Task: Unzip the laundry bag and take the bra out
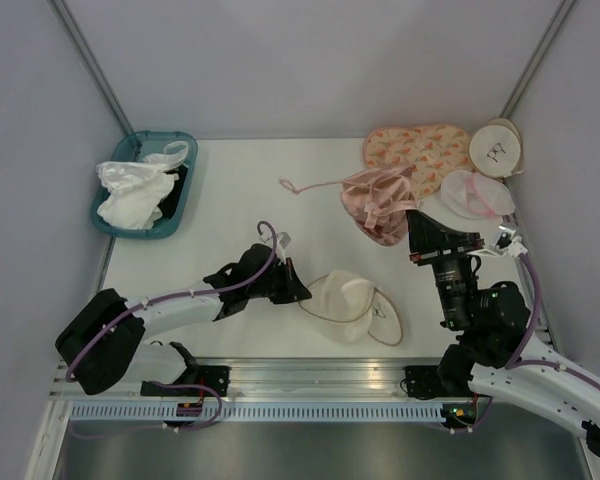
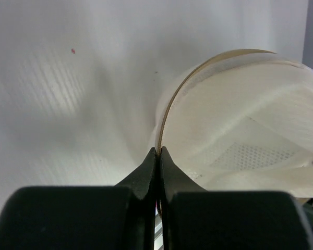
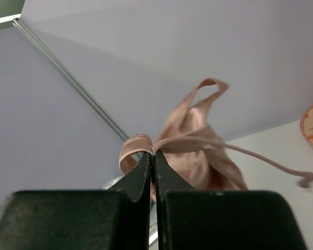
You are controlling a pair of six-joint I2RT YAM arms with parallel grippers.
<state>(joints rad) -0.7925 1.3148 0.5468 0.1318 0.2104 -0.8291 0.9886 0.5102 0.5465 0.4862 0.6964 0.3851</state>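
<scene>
Centrally on the table (image 1: 230, 215): bag (image 1: 342, 295), cream mesh, slumped open. Left gripper (image 2: 159, 151) is pinched tight on the bag's left rim. Bra (image 1: 378, 205), pinkish, is behind and right of the bag, its strap clamped in the closed right gripper (image 3: 153, 154). Farther behind-right of the bag: patterned pad (image 1: 417, 148), pouch (image 1: 477, 194), round disc (image 1: 497, 147). Behind-left of the bag: teal basket (image 1: 185, 195) holding white cloths (image 1: 130, 190).

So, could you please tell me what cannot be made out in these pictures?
- Laundry bag inside: top view, folded over itself; left wrist view, cut off at right edge.
- Right gripper fingertips on the bra: top view, hidden beneath its own body.
- Basket bottom: top view, covered by white cloths.
</scene>
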